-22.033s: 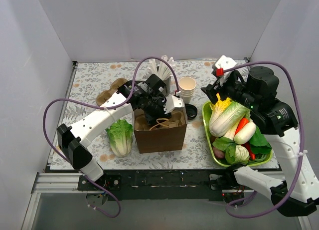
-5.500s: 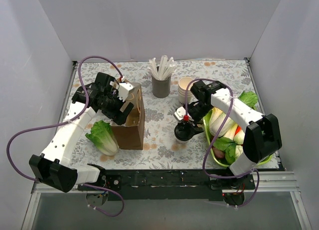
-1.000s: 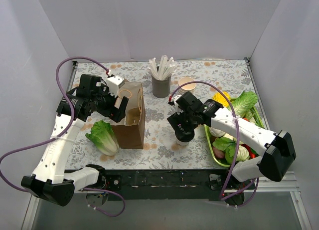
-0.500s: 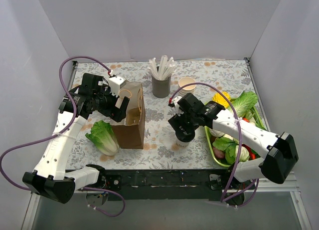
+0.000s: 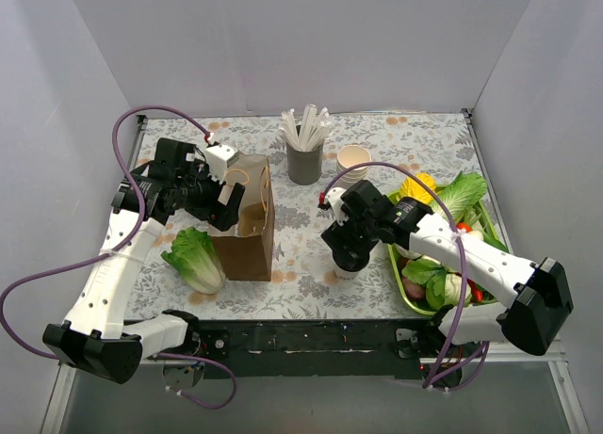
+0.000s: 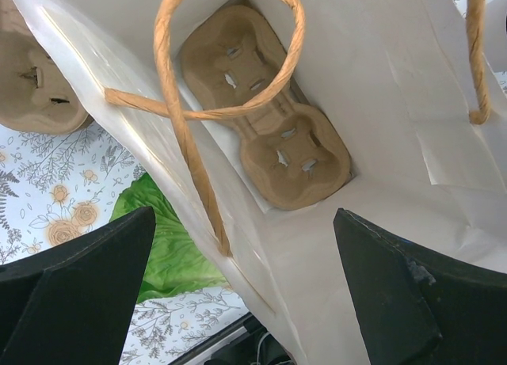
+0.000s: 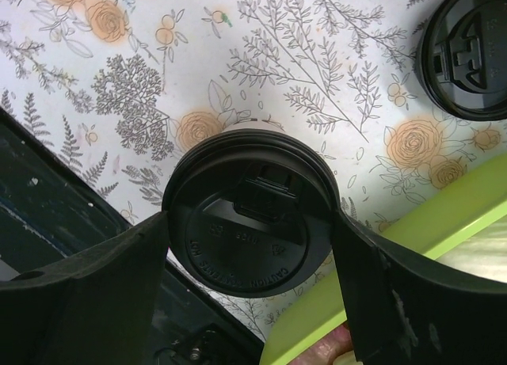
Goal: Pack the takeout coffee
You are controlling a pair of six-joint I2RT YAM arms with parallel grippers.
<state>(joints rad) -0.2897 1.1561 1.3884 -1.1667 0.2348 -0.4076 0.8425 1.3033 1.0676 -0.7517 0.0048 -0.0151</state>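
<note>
While the brown paper bag (image 5: 247,229) stands left of centre in the overhead view with its mouth gaping, the takeout coffee (image 7: 249,222) sits on the flowered table (image 7: 301,80) just right of centre, well apart from the bag. So the packing proper is not done yet!

Look at the right hand (image 5: 349,250): its two fingers (image 7: 119,286) straddle the cup, right up against the black lid's rim on both sides. Whether they are biting yet, I cannot tell.

Over on the left, the left hand (image 6: 244,222) is spread wide over the bag's open top. Down at the bottom of the bag lies a pulp cup carrier (image 6: 269,119), its sockets bare and waiting.

Left to do, by my reckoning: clamp the cup, lift it, carry it across and lower it upright into that carrier. A spare black lid (image 7: 467,60) lies at the upper right of the right wrist view, clear of the action.
</note>
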